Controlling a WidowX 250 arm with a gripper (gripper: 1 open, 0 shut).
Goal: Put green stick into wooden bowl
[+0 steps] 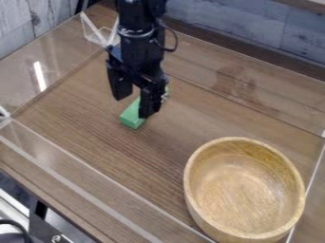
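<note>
The green stick [132, 118] lies on the wooden table top, mostly hidden behind my gripper; only its near end shows. My gripper [136, 102] points straight down over the stick, open, with one dark finger on each side of it. Nothing is held. The wooden bowl [245, 186] sits at the front right, light tan, round and shallow, with nothing in it.
Clear acrylic walls [76, 163] enclose the table [229, 95] on the left, front and right. A small clear plastic stand [97, 33] sits at the back left corner. A grey wood-plank wall runs behind.
</note>
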